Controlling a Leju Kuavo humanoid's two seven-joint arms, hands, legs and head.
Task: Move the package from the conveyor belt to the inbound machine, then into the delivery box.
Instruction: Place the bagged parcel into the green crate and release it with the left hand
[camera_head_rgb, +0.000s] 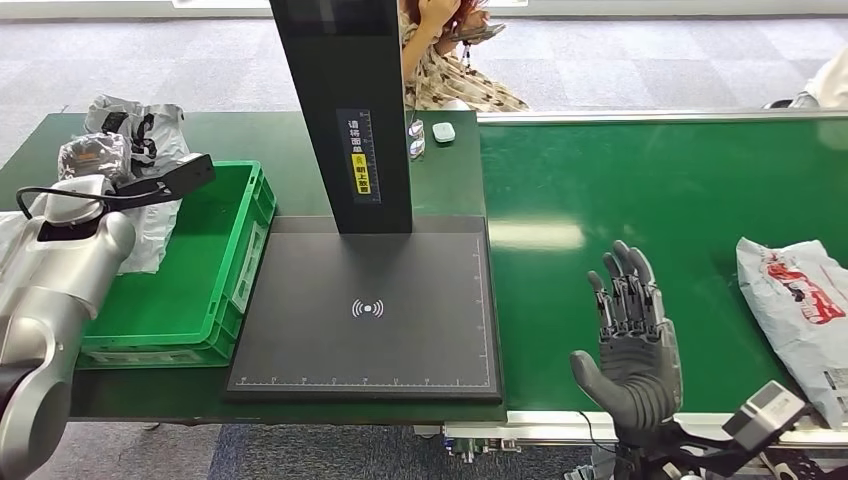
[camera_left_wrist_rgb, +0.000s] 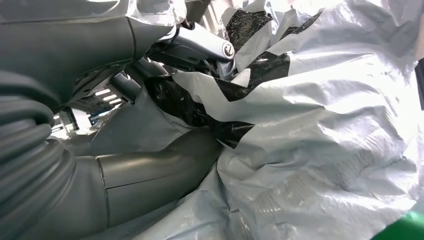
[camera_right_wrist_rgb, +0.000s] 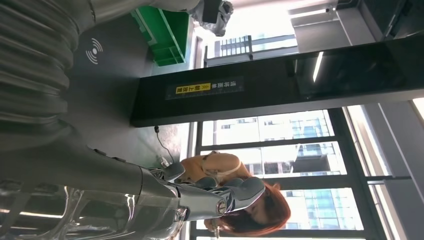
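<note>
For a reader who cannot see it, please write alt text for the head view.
The right hand hovers open over the green conveyor belt, beside a grey package. Left of the belt lie the black inbound machine and a green delivery box.

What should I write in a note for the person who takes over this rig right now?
Left hand: grips a grey package above the green delivery box, not yet released.
Right hand: open, fingers spread above the conveyor belt, holding nothing.
A second package lies on the belt, to the right of that hand.
The inbound machine plate is bare.
Left: drop the held package into the box, then take the second one to the machine.
</note>
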